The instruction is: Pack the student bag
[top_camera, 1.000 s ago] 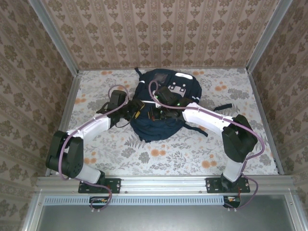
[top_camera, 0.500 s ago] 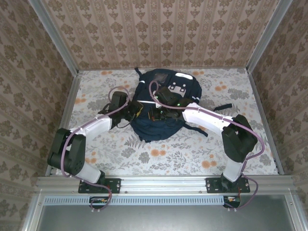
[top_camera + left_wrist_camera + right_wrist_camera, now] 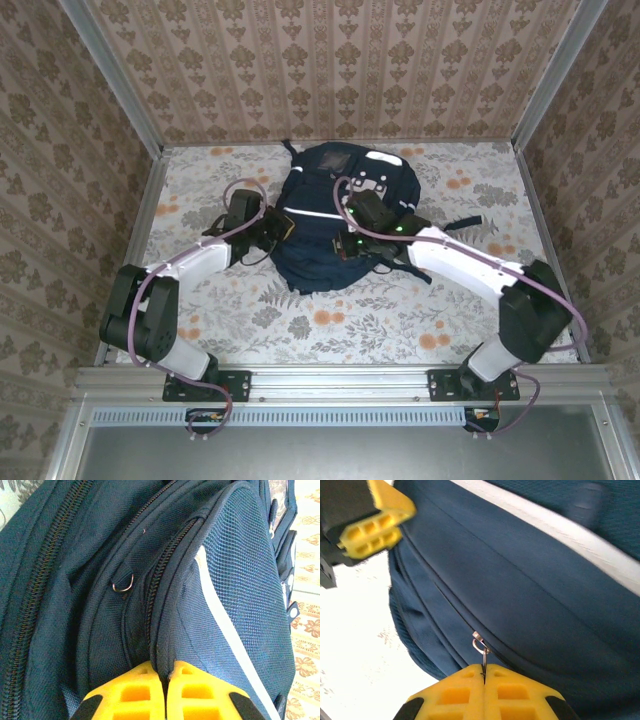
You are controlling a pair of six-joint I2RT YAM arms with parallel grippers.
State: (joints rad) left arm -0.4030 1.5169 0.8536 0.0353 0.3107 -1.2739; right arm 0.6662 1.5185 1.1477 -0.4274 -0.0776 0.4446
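Yellow right claw (image 3: 484,672) pinches zipper pull (image 3: 479,644).

We see the left arm (image 3: 195,262) and right arm (image 3: 455,262) with white shells and black joints; a purple cable (image 3: 243,184) loops along each; black base plates (image 3: 215,385) sit at seven and five o'clock; left gripper (image 3: 165,667) and right gripper (image 3: 484,668) carry yellow, square-recessed fingers (image 3: 125,695).

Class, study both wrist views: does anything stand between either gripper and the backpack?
Nothing visible does. The left gripper is shut on the backpack at a zipper seam, and the right gripper is shut on its metal zipper pull.
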